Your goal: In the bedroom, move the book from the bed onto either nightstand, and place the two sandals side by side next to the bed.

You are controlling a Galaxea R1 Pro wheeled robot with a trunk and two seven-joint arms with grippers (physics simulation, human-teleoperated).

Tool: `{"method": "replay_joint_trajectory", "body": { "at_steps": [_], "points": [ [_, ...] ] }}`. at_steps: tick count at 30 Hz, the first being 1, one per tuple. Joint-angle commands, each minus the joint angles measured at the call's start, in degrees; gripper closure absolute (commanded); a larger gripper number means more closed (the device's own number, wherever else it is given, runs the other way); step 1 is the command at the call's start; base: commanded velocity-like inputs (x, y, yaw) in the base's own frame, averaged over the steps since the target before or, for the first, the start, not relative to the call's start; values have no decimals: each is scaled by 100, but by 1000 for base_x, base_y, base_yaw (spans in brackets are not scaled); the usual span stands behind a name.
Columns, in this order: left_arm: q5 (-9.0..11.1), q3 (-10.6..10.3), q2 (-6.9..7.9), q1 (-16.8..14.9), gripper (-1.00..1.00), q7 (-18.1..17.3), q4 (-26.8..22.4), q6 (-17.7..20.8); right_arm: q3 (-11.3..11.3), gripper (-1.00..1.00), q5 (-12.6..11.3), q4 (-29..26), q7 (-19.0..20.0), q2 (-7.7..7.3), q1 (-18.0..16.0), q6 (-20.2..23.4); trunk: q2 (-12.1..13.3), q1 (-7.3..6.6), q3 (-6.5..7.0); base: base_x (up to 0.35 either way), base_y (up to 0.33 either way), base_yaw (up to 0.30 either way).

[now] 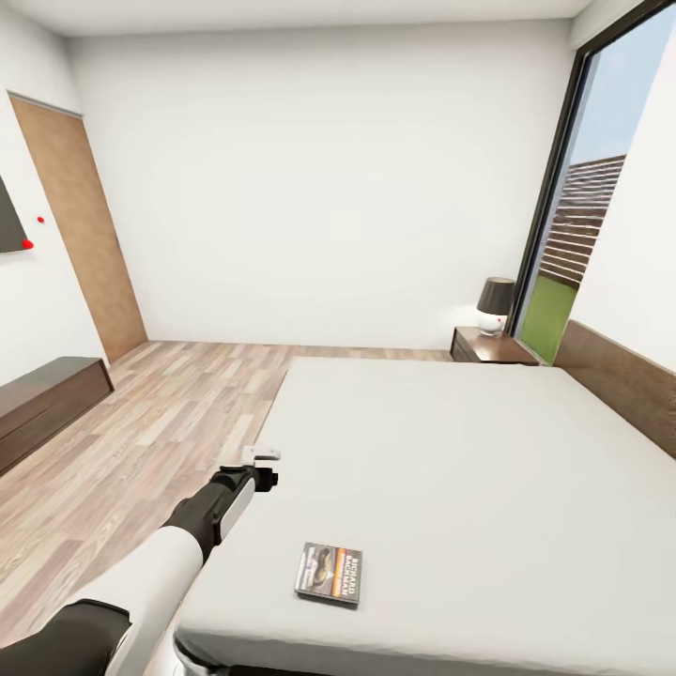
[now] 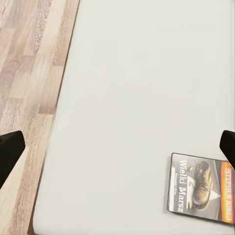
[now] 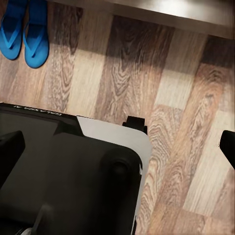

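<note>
Book [image 1: 329,572]: we see it lying flat on the bed [image 1: 488,488], near the near-left corner, cover up; small print too blurred for us to read.
Left gripper [image 1: 262,454]: we find it over the bed's left edge, left of and beyond the book, not touching it; jaws wide apart.
Right gripper [image 3: 117,147]: jaws apart, above the robot base [image 3: 73,176] and floor [image 3: 186,98].
Sandals [image 3: 24,32]: side by side on the floor, partly cut off.
Nightstand [image 1: 493,347]: far right, carrying a lamp [image 1: 494,305].
Bench [image 1: 42,404]: left, cut off.

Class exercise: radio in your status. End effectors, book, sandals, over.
Left end effector open, empty, over the bed edge. Book flat on mattress, untouched. Sandals side by side on floor. Path clear.
</note>
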Motion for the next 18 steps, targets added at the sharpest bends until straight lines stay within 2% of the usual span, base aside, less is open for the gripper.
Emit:
{"method": "replay_joint_trajectory", "body": {
  "at_steps": [1,13,18],
  "points": [
    [61,-41,5,-4,-100,50,-10,24,-49,-100,56,0,22,-2,-3,-7,-7,1,-9,0,-124,0],
    [61,-45,8,-8,-100,48,-15,21,-49,-100,56,0,22,-5,-3,-7,-7,1,-9,-3,-43,0],
    [61,-45,8,-9,-100,48,-15,25,-49,-100,56,0,22,-4,-3,-7,-7,1,-9,-90,-113,0]
  ]
}}
